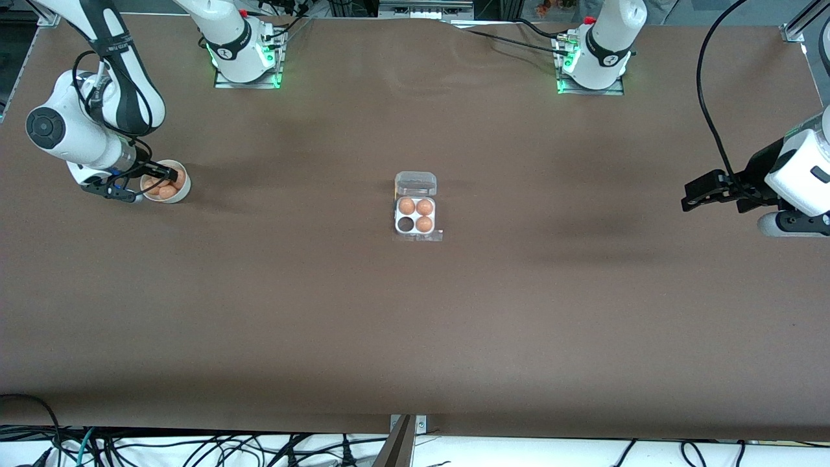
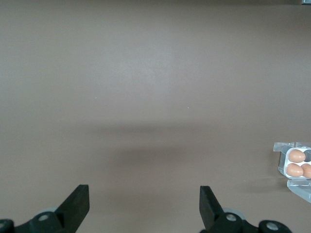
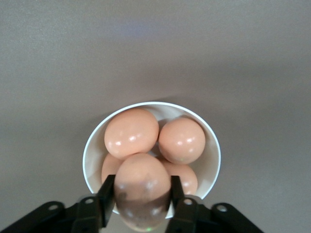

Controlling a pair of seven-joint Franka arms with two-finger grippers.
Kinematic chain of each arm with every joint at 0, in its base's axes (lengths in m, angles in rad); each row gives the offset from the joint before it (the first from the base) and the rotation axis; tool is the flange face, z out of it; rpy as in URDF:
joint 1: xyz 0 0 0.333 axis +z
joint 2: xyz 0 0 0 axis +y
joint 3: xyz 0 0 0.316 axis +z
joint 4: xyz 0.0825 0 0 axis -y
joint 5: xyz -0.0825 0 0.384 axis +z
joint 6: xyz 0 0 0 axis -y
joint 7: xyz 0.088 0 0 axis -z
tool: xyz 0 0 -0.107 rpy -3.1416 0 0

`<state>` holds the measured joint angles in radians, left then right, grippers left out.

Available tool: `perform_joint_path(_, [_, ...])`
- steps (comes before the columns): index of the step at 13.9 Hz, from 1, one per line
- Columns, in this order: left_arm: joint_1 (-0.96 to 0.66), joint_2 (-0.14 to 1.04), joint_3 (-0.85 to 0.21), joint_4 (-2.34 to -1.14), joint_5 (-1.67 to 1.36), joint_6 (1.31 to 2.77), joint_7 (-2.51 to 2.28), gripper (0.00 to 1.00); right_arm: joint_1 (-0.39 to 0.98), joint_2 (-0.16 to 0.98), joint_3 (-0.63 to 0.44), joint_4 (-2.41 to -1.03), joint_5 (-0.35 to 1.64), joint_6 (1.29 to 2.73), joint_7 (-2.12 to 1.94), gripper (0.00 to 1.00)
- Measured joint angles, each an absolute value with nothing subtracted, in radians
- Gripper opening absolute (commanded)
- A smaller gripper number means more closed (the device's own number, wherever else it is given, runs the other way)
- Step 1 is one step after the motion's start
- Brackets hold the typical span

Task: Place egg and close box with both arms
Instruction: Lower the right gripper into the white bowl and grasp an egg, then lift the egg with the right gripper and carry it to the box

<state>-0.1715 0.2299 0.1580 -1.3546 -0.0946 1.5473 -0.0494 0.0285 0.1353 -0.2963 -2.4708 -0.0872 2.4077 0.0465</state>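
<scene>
- Front view: nearest the camera sits the box [image 1: 415, 216], mid-table with its clear lid folded back toward the robots' bases. Three cells hold eggs, and the empty cell [image 1: 406, 224] is the nearer one on the right arm's side.
- Front view: the white bowl [image 1: 166, 183] stands well apart from the box, toward the right arm's end of the table, with the right gripper [image 1: 170, 174] dipped into it. The carry, I judge, must run from the bowl along the table to that empty cell.
- Front view: the left gripper [image 1: 694, 194] hangs over bare table at the left arm's end, waiting.
- Left wrist view: the left gripper's fingers [image 2: 78, 203] stand wide apart with nothing between them; the box [image 2: 295, 162] shows far off at the edge.
- Right wrist view: the right gripper [image 3: 142, 195] is pinched on the egg [image 3: 142, 189], one finger on each flank, the egg's long axis running between them. It sits above the other eggs [image 3: 131, 133] in the bowl [image 3: 212, 145].
</scene>
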Motion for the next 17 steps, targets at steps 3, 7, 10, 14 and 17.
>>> perform_joint_path(3, [-0.172, 0.230, 0.158, -1.355, -0.095, 1.547, -0.049, 1.00, 0.028, 0.135, -0.296, -2.455, -0.087, 2.377, 0.046, 0.43])
perform_joint_path(7, [-0.172, 0.230, 0.157, -1.355, -0.095, 1.547, -0.049, 1.00, 0.028, 0.135, -0.296, -2.430, -0.087, 2.340, 0.046, 0.40])
perform_joint_path(10, [-0.172, 0.230, 0.157, -1.355, -0.095, 1.547, -0.049, 1.00, 0.031, 0.135, -0.294, -2.383, -0.086, 2.271, 0.047, 0.40])
perform_joint_path(14, [-0.172, 0.230, 0.157, -1.355, -0.095, 1.547, -0.049, 1.00, 0.111, 0.146, -0.286, -2.189, -0.016, 1.989, 0.128, 0.40])
perform_joint_path(17, [-0.172, 0.230, 0.157, -1.355, -0.095, 1.546, -0.049, 1.00, 0.225, 0.224, -0.279, -2.011, 0.113, 1.799, 0.262, 0.40])
